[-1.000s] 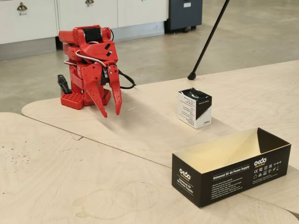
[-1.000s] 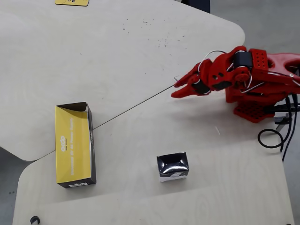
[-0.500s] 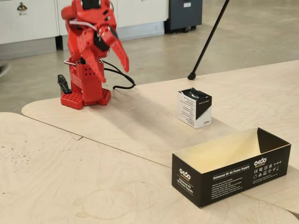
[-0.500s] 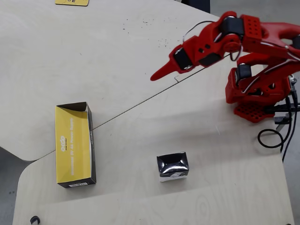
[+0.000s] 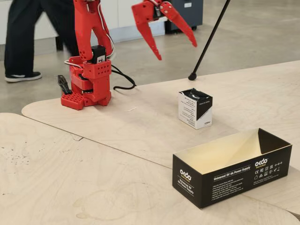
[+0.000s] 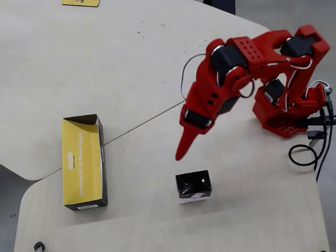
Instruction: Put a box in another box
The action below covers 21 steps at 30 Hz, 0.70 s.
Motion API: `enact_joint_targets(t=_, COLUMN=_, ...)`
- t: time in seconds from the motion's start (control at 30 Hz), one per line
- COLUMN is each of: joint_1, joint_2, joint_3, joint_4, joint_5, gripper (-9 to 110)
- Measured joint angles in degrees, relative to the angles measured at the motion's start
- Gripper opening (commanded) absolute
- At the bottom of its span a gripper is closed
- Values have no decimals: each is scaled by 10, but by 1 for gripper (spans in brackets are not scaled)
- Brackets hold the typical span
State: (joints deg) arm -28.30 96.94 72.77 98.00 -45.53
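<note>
The small black-and-white box (image 5: 195, 108) stands upright on the wooden table, its glossy black top showing in the overhead view (image 6: 193, 185). The long black OKDO box (image 5: 225, 180) lies open-topped and empty near the table's front; in the overhead view (image 6: 103, 157) it sits at the left, its inside looking yellow. My red gripper (image 5: 177, 51) is open and empty, raised well above the table behind the small box. In the overhead view the gripper (image 6: 181, 153) points down toward the small box, a short way from it.
The arm's red base (image 5: 89, 84) is clamped at the table's far edge, with black cables (image 6: 307, 155) beside it. A black tripod leg (image 5: 208, 40) slants down to the table top at its far edge. A person's legs (image 5: 23, 37) stand at the back left.
</note>
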Motion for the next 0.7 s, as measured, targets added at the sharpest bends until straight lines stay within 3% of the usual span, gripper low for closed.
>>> enact_joint_targets(t=0.33, joint_1=-86, joint_2=-95, joint_3=5, joint_4=-27, joint_5=-35, gripper=49)
enact_joint_targets(t=0.7, joint_1=-90, joint_2=-129, joint_3=68, joint_4=-88, joint_5=-104, gripper=49)
